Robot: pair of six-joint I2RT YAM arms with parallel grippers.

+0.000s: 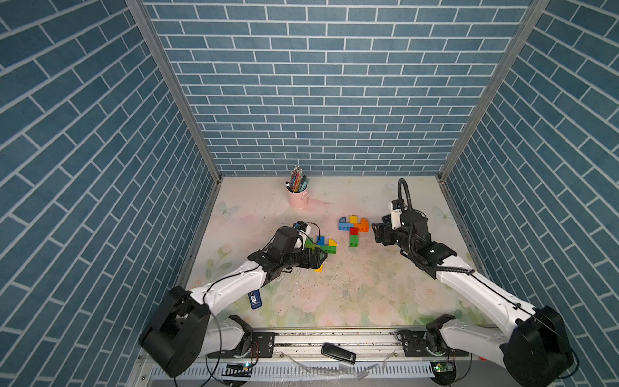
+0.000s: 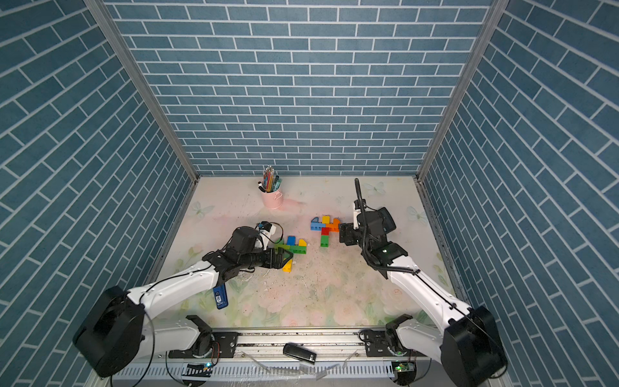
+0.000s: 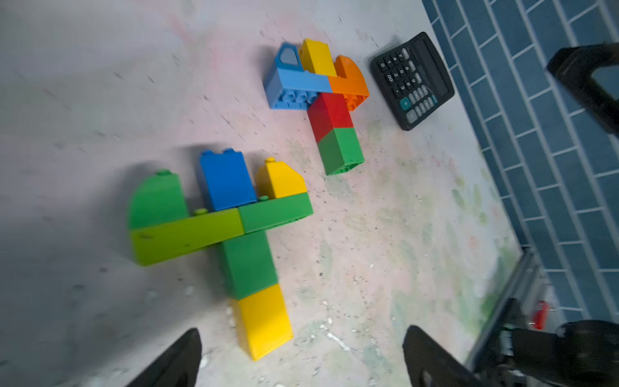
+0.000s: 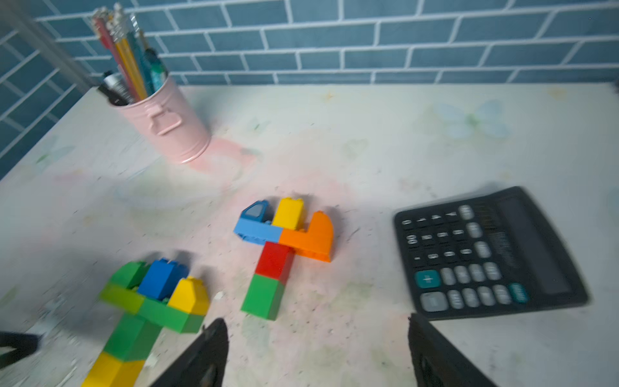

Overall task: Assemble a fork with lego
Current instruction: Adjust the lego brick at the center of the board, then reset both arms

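Left gripper [image 3: 303, 335]: fingers spread, holding nothing. Right gripper [image 4: 315, 320]: likewise spread and empty.

The desk [image 1: 368, 295] carries two lego forks that look finished. Both lie flat, prongs toward the back edge and handles toward the front edge.

The green-and-yellow fork [image 3: 231, 228] lies left of centre. Its yellow handle end lies lower than the left gripper's fingers, and its long axis runs in line with them. The left arm is plainly the nearer.

The red-handled fork [image 4: 284, 248] lies ahead of the right gripper, apart from it.

The calculator [image 4: 485, 254] is hidden under the right arm in both top views. There the left gripper also covers the green handle, and its height above the handle cannot be told. Both wrist views are blurred.
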